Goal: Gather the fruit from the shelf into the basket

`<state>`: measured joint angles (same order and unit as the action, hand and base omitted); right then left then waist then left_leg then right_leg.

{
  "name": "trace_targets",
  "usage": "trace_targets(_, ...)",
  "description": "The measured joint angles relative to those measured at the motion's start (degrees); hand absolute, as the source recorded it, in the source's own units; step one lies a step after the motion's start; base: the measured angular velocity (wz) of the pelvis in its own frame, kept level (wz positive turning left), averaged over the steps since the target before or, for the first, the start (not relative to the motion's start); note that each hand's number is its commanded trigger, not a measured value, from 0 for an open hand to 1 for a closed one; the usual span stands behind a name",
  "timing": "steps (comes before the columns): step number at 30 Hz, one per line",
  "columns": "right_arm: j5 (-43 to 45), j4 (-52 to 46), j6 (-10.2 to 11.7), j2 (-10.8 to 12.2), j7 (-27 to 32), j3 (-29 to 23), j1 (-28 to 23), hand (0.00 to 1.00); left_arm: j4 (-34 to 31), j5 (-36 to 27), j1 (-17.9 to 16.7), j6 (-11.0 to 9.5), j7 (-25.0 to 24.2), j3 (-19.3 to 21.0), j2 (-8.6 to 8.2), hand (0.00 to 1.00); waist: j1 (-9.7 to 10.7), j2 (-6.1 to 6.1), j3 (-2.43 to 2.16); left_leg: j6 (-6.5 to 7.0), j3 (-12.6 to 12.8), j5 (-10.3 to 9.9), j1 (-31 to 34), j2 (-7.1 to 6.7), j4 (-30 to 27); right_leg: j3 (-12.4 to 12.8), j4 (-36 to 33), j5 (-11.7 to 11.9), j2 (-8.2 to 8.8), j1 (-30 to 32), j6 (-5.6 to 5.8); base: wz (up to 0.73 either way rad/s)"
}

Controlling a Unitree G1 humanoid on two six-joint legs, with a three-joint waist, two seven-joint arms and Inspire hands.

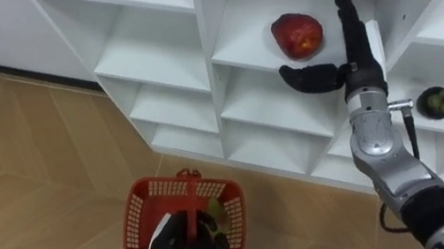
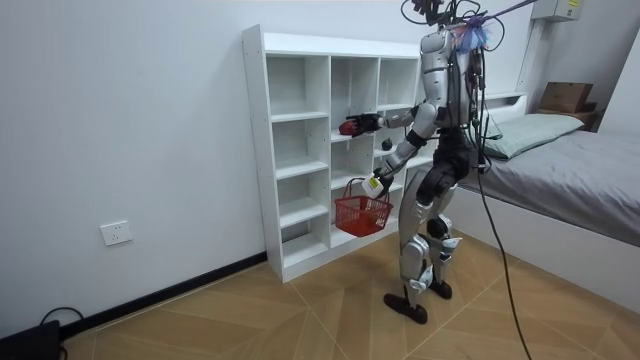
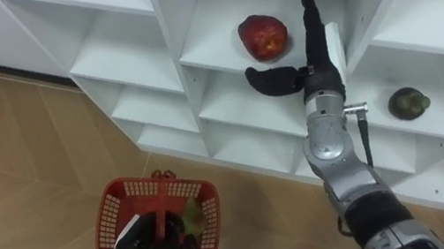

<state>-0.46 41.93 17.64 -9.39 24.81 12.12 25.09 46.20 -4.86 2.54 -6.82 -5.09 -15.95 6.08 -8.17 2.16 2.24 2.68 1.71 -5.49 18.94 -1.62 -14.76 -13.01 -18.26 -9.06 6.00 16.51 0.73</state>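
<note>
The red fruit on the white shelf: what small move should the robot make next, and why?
Probably slide the right hand a little to the left and curl its fingers round the round red fruit. That hand is open beside the fruit on the white closet shelf, not yet gripping it, while the left hand holds the red plastic basket below.

We see a silver-grey humanoid frame with dark joints, right hand (image 1: 359, 62) black with slim fingers (image 1: 349, 15), polished metal wrist cuff beneath, thin black cable along the silver forearm, left hand (image 1: 172, 241) black too, dark cable trailing from the back.
</note>
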Motion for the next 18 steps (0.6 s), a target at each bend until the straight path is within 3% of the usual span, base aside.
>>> trace_targets(9, 3.3, 0.66, -0.31, -0.34, -0.01, 0.02, 2.09, 0.0, -0.06, 0.03, 0.72, 0.0, 1.79, -1.03, -0.62, 1.0, -0.08, -0.54, 0.22, -0.1, 0.15, 0.12, 2.02, 0.03, -0.92, 0.57, -1.79, -0.11, 0.09, 2.65, -0.19, -0.01)
trace_targets(10, 3.3, 0.66, -0.3, -0.43, -0.01, 0.13, 2.17, 0.05, -0.05, 0.0, 0.76, 0.0, 2.04, -1.29, -0.65, 1.0, -0.08, -0.54, 0.22, -0.12, 0.16, 0.16, 2.19, 0.05, -0.98, 0.54, -1.81, -0.13, 0.09, 2.78, -0.22, 0.0)
trace_targets(12, 3.47, 0.72, -0.3, -0.45, -0.01, 0.12, 2.25, 0.58, -0.05, 0.0, 0.78, 0.0, 2.08, -1.37, -0.71, 1.0, -0.07, -0.54, 0.22, -0.13, 0.16, 0.18, 2.3, 0.06, -1.03, 0.51, -1.82, -0.16, 0.08, 2.85, -0.27, 0.0)
trace_targets(13, 3.87, 0.74, -0.29, -0.48, -0.01, 0.1, 2.26, 0.71, -0.05, 0.0, 0.81, 0.0, 2.09, -1.4, -0.71, 1.0, -0.06, -0.54, 0.22, -0.13, 0.16, 0.18, 2.34, 0.06, -1.03, 0.51, -1.8, -0.17, 0.08, 2.9, -0.27, 0.0)
trace_targets(14, 4.14, 0.74, -0.29, -0.5, 0.0, 0.08, 2.26, 1.0, -0.05, 0.0, 0.82, 0.0, 2.1, -1.4, -0.71, 1.0, -0.05, -0.54, 0.22, -0.13, 0.16, 0.18, 2.36, 0.06, -1.03, 0.51, -1.78, -0.17, 0.08, 2.91, -0.27, 0.0)
trace_targets(18, 7.85, 0.72, -0.09, -1.55, -0.07, 0.51, 2.28, 1.0, -0.05, -0.06, 0.97, 0.0, 2.18, -1.93, -0.59, 1.0, 0.09, -0.54, 0.23, -0.13, 0.24, 0.18, 2.4, 0.09, -1.0, 0.45, -1.65, -0.17, 0.09, 2.92, -0.27, 0.0)
